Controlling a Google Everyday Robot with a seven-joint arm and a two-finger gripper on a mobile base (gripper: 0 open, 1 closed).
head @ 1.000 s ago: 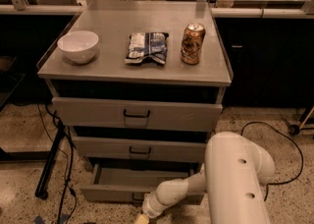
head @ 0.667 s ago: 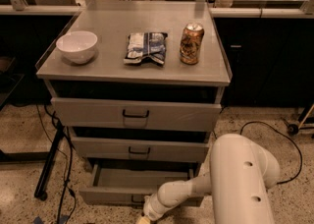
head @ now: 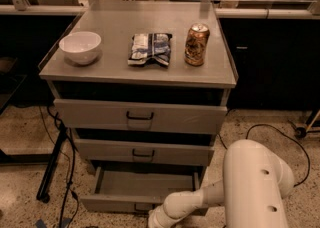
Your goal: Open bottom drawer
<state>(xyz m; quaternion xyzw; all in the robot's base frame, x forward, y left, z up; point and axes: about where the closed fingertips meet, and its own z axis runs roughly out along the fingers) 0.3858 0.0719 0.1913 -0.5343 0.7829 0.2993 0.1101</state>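
The bottom drawer of the grey metal cabinet stands pulled out, and its empty inside shows. Its small black handle sits at the centre of the low front. My white arm reaches in from the lower right. My gripper is at the bottom edge of the camera view, right in front of the drawer's handle and partly cut off. The two taller drawers above, the top drawer and the middle drawer, are pushed in.
On the cabinet top stand a white bowl, a chip bag and a brown can. A black stand leg and cables lie left of the cabinet. A black cable runs over the floor at the right.
The drawer is pulled out a little further than before. My wrist has moved slightly toward the bottom edge of the view.
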